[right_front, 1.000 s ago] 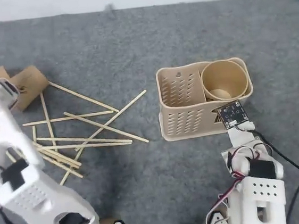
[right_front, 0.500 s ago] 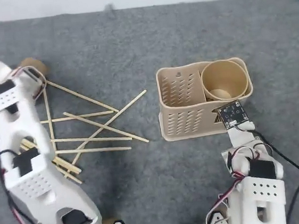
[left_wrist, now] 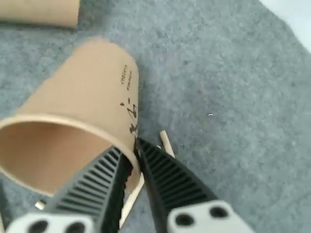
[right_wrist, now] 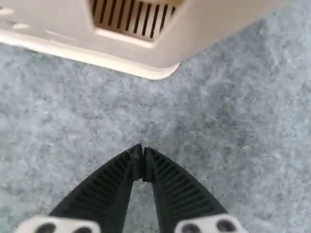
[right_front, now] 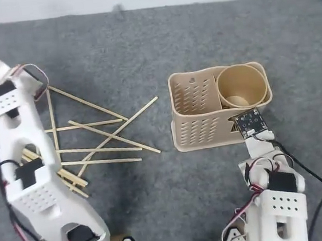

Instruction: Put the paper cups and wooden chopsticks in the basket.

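Note:
My left gripper (left_wrist: 135,145) is shut on the rim of a paper cup (left_wrist: 82,107) that lies on its side on the grey carpet, one finger inside the mouth and one outside. A second paper cup (left_wrist: 39,9) lies just beyond it. A chopstick end (left_wrist: 165,141) pokes out beside the fingers. Several wooden chopsticks (right_front: 93,136) lie scattered left of the basket (right_front: 199,131), and the left arm (right_front: 10,107) stretches over them to the far left. A third cup (right_front: 242,86) stands in the basket's right compartment. My right gripper (right_wrist: 142,162) is shut and empty, just short of the basket (right_wrist: 146,34).
The basket's left compartment (right_front: 195,94) holds nothing. Bare carpet lies between the chopsticks and the basket and across the far side. The right arm's body (right_front: 275,195) sits at the near right.
The left arm has moved a little right and toward the far side over the two lying cups, which it now partly covers in the high view. The right arm has not moved.

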Robot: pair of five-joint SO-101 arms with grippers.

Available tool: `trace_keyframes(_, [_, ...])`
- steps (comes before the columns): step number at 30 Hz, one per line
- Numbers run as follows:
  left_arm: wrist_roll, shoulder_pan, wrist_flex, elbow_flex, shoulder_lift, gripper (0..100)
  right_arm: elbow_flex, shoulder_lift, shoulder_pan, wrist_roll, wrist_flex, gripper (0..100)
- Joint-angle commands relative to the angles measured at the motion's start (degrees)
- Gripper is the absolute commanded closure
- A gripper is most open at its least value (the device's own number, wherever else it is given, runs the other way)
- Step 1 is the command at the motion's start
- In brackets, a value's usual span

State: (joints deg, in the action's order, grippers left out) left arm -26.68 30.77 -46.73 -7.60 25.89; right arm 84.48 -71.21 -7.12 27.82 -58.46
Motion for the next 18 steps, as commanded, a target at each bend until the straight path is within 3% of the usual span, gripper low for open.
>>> trace_keyframes(1, [-0.18,-0.62,-5.98,-4.62,-4.22,99,-0.62,-1.01,-0.31,0.70,-0.13,99.1])
trace_keyframes(14, [0.09,-1.76,-24.88,-4.97,-17.23,99,-0.62,-1.01,-0.22,0.70,-0.13,99.1])
trace_keyframes(18, [4.48,-3.69,-31.12,-4.97,-20.31,99,-0.53,-1.01,-0.22,0.70,-0.13,99.1])
